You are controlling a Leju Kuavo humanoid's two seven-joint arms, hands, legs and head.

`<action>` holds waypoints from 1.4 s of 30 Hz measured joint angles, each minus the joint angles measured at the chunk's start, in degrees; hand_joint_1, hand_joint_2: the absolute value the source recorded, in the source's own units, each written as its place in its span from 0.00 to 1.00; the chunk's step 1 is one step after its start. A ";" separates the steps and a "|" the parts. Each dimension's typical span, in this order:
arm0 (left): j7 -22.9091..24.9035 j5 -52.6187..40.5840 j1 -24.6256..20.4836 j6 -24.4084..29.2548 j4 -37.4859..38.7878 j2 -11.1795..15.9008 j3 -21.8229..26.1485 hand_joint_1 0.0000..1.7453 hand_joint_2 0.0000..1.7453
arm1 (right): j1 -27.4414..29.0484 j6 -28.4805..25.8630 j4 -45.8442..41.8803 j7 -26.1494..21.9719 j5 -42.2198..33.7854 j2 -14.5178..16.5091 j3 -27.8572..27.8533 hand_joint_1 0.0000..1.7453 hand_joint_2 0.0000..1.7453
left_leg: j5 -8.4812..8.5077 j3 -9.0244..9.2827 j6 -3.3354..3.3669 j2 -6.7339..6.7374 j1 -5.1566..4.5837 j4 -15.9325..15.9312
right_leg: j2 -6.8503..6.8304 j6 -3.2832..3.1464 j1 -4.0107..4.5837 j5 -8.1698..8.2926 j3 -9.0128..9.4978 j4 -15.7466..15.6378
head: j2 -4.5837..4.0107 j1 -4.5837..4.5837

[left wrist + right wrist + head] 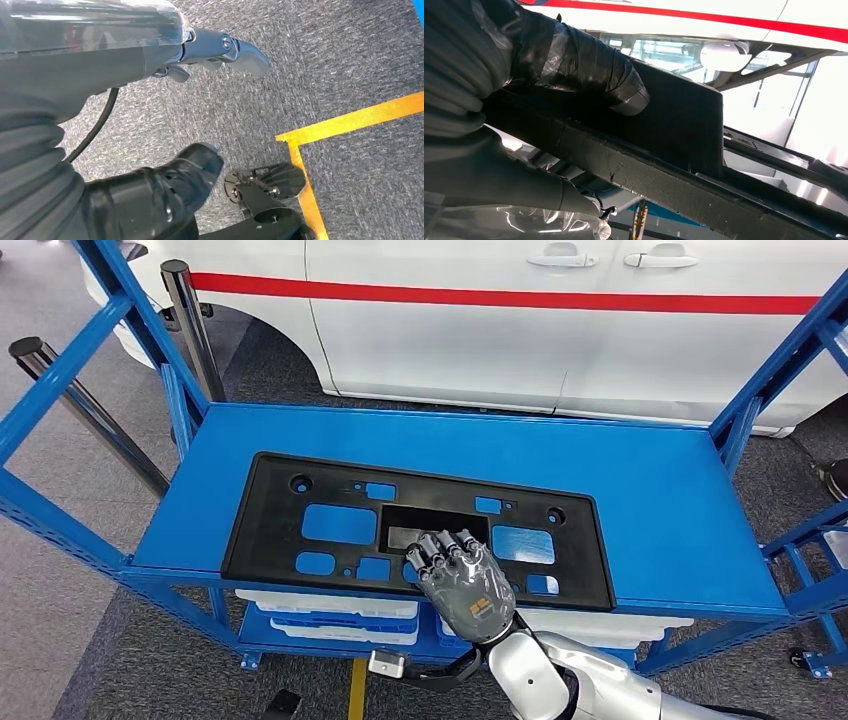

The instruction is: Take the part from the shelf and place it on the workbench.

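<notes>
From the head view, we see the flat black plastic panel with rectangular cut-outs point(420, 530) held up above the blue metal shelf top point(650, 490), along its front edge and left of the middle. Our right hand point(462, 575) lies over the panel's front rim near its centre, fingers curled down into the central opening. We judge the panel to be already grasped and lifted: we should keep the fingers closed round the rim bar and keep the panel level, since a long panel held at one point will want to tip.

In the left wrist view, our left hand point(200, 50) hangs over the grey carpet with a yellow floor line point(350, 120); its fingers are spread and hold nothing.

In the right wrist view, the taped dark thumb point(594, 70) presses on one face of the panel's edge bar point(649, 170), with the hand wrapped about it, so the panel is clasped. A white car with a red stripe point(560, 310) stands behind the shelf, so we would draw the panel towards us.
</notes>
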 joint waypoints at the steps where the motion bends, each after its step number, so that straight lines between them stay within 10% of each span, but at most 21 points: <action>1: 0.00 0.02 0.02 0.04 0.00 0.01 0.00 0.00 1.00 | 0.00 0.00 0.00 0.18 0.00 0.00 0.01 1.00 1.00 | 0.00 0.00 0.00 0.00 0.00 0.00 | 0.00 0.00 0.00 0.00 0.00 0.00 | 0.00 0.00; 19: 4.68 -1.85 0.17 7.07 0.00 0.01 0.02 0.00 1.00 | 6.18 -0.43 0.78 -5.45 0.00 0.73 -7.23 1.00 1.00 | 0.27 0.09 0.93 0.03 -0.12 -0.17 | -0.01 0.77 -0.46 0.06 0.14 -0.15 | 0.00 -0.01; 25: 4.98 -2.00 0.17 6.95 0.00 -0.05 -0.04 0.00 1.00 | 8.93 -1.13 1.59 -7.48 0.00 1.50 -11.78 1.00 1.00 | 1.29 -0.03 1.67 0.37 0.45 -1.23 | -0.10 1.59 -0.93 -8.69 -5.76 14.88 | 0.00 0.05; 27: 5.04 -2.10 0.22 6.86 0.00 -0.07 -0.05 0.00 1.00 | 9.56 -1.12 2.01 -7.85 0.00 1.87 -12.93 1.00 1.00 | 1.32 -0.36 1.47 0.37 0.63 -0.84 | -0.16 1.95 -1.34 -7.14 -5.18 14.53 | 0.00 0.04; 30: 5.06 -2.17 0.18 6.82 0.00 -0.04 -0.07 0.00 1.00 | 9.67 -1.07 2.46 -7.59 0.00 2.38 -14.49 1.00 1.00 | 1.16 -1.15 0.42 0.23 0.95 0.36 | -0.10 2.36 -1.75 -2.50 0.36 4.05 | 0.00 0.01; 35: 5.10 -2.15 0.34 6.93 0.00 0.02 -0.07 0.00 1.00 | 9.67 -1.02 2.98 -6.98 0.00 3.03 -15.41 1.00 1.00 | 1.37 -2.40 -1.67 0.00 0.99 1.27 | 0.27 0.20 -1.34 -1.15 -0.11 1.93 | 0.00 -0.09; 40: 5.06 -2.32 0.37 6.94 0.00 0.03 -0.07 0.00 1.00 | 9.73 -1.03 3.56 -5.91 0.00 3.49 -15.55 1.00 1.00 | -9.06 -6.45 -2.04 0.20 1.06 14.86 | -0.21 -1.74 -0.71 0.99 -2.85 1.89 | 0.00 -0.19; 42: 5.03 -2.36 0.35 6.94 0.00 0.03 -0.08 0.00 1.00 | 9.82 -1.03 3.98 -6.18 0.00 3.73 -15.58 1.00 1.00 | -9.05 -5.22 -1.56 0.20 0.83 16.46 | -0.30 -1.96 -0.14 1.79 -4.00 2.01 | 0.00 -0.19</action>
